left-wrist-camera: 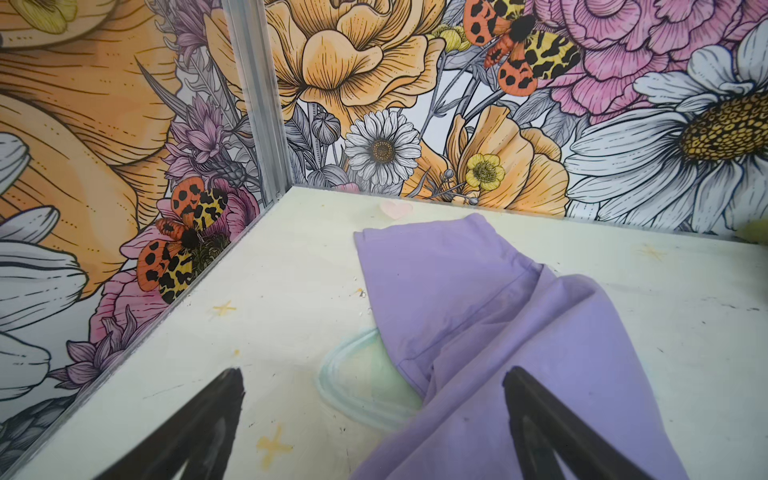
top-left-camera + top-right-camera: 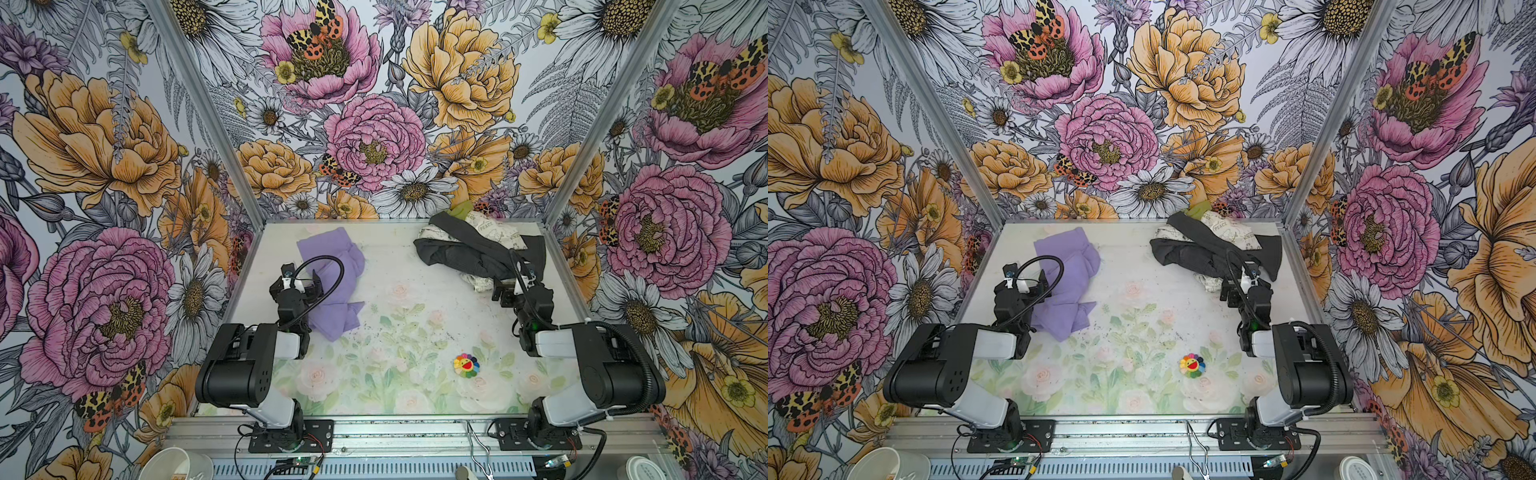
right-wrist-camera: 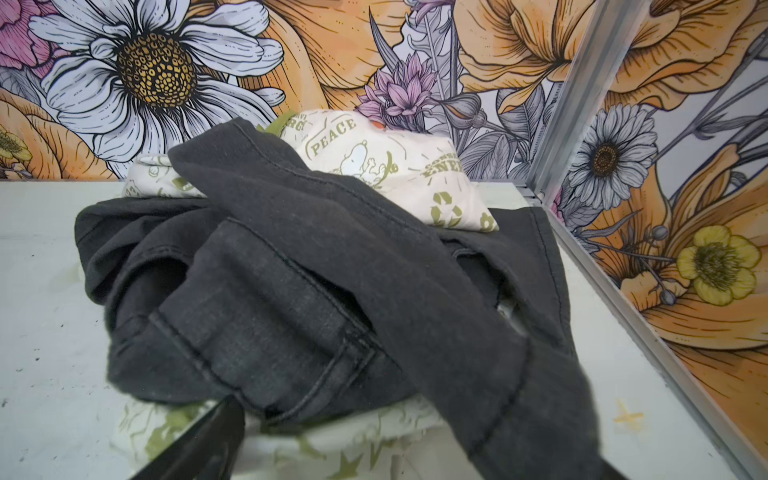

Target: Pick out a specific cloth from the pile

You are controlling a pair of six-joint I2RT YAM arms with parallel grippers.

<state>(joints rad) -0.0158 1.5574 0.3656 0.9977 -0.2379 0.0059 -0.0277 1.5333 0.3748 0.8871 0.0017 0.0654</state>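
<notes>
The lavender cloth lies crumpled on the left of the table, apart from the pile. My left gripper hovers open over the cloth's left edge; one fingertip shows over lavender fabric, the other over bare table. The pile at the back right has a dark grey garment draped over a cream printed cloth, with a bit of lime-green fabric behind. My right gripper stands open at the pile's near edge. One of its fingers is hidden by grey fabric.
A small rainbow flower toy lies on the table at the front right. Floral walls and metal posts close in three sides. The pile sits against the back right corner. Cups stand outside the front rail.
</notes>
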